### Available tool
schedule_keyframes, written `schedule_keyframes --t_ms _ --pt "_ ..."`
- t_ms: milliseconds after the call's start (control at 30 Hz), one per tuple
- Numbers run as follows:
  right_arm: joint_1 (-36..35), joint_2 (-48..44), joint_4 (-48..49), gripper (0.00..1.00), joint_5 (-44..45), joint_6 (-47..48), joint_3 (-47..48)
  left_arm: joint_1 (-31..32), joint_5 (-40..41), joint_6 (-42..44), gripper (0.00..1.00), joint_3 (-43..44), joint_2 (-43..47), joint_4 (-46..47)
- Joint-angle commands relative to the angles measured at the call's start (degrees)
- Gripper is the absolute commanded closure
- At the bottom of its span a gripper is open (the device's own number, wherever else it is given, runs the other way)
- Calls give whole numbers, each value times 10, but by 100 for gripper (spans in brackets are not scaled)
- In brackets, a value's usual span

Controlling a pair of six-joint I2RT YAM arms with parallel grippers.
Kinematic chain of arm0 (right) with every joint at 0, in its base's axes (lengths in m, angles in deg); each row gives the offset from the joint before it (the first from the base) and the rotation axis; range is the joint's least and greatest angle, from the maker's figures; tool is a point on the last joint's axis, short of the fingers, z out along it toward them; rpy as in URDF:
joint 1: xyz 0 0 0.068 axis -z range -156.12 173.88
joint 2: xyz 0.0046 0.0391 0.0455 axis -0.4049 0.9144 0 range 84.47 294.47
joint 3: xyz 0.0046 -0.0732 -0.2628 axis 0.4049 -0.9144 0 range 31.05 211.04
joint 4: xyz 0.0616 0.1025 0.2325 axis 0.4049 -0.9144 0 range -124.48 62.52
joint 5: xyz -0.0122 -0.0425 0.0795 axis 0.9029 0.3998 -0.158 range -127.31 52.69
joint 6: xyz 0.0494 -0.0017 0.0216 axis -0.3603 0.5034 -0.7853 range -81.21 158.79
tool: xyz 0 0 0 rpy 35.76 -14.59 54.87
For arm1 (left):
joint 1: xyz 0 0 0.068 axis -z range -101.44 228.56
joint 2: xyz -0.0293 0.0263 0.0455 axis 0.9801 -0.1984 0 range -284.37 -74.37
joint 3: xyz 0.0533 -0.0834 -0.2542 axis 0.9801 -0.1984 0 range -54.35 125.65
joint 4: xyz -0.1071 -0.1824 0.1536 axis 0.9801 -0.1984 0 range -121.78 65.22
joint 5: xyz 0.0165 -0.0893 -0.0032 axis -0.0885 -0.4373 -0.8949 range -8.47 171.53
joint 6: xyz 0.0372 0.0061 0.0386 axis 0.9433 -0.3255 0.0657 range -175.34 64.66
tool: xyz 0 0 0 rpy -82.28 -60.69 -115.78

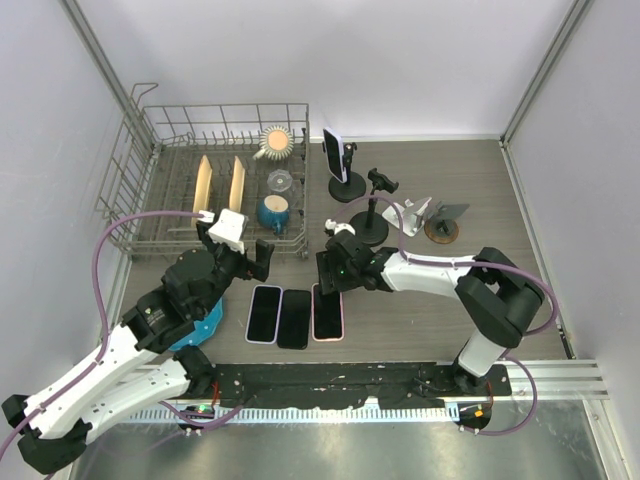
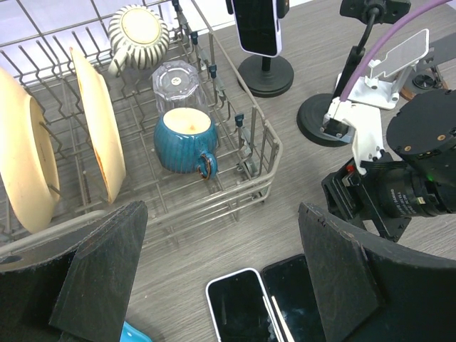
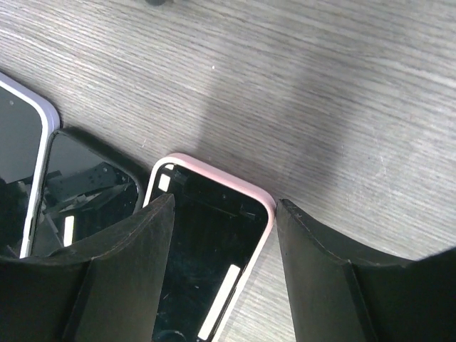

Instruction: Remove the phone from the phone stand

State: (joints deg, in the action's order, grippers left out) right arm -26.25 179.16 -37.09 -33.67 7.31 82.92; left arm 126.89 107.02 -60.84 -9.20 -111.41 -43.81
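I am looking into a robot lab cell: plain white panel walls (image 1: 400,60) in metal framing box in a grey wood-grain table (image 1: 420,320), a black mounting plate (image 1: 340,380) runs along its near edge, and a wire dish rack (image 1: 160,200) stands near black round-based phone stands (image 1: 347,187).

The top camera looks down from above and behind the arm bases (image 1: 470,370), far enough to take in the whole table (image 1: 400,330). The left wrist camera sits high, facing 12 o'clock with the dish rack (image 2: 235,192) at 11. The right wrist camera hangs close, nearly straight down, and both share the black phone (image 2: 288,303).
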Motion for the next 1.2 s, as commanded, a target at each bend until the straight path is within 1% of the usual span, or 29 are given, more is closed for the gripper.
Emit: schedule_keyframes --t_ms 0,200,567,900,1033,1167 --pt "-1 18 19 36 -1 28 41 -2 -2 8 9 -1 8 26" --pt "-1 32 5 36 -10 22 55 -2 -1 8 9 -1 9 26" --pt "-2 -8 -9 40 -28 -7 3 -2 -9 7 9 -1 11 27" --pt "-8 -21 -12 41 -28 -15 1 -2 -9 6 9 -1 9 27" --pt "-9 -35 -21 40 -20 -13 3 -2 -5 6 9 -1 12 28" --pt "-9 -71 -44 32 8 -2 27 -2 0 7 9 -1 15 27"
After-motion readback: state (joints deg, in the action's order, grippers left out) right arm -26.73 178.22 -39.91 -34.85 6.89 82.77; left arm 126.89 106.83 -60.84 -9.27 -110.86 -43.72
